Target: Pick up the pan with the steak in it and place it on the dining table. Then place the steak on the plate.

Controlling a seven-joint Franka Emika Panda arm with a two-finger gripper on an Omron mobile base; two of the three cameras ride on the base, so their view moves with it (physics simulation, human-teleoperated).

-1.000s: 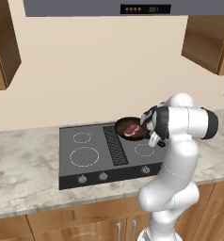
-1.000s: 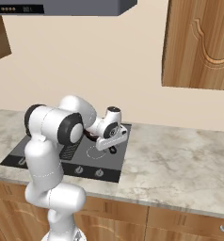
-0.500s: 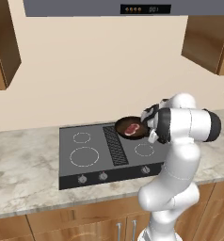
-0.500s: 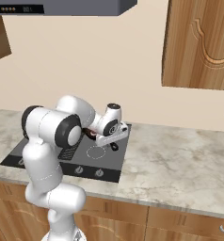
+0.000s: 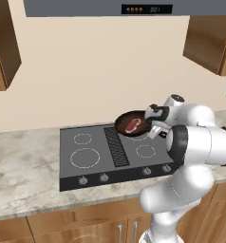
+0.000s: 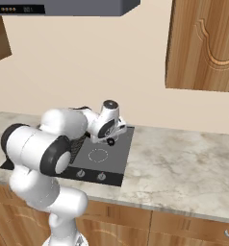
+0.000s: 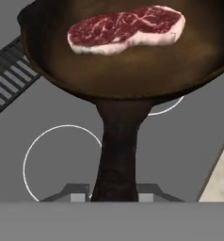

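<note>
Hand view, upper centre: the steak lies loose on the brown floor of the pan, which appears lifted clear of the cooktop. The claw pinches the middle of the long handle at bottom centre. Judged risks: the heavy bowl, held so far from the grip, could twist between the fingers; any tilt during transport would slide the steak over the rim.
</note>
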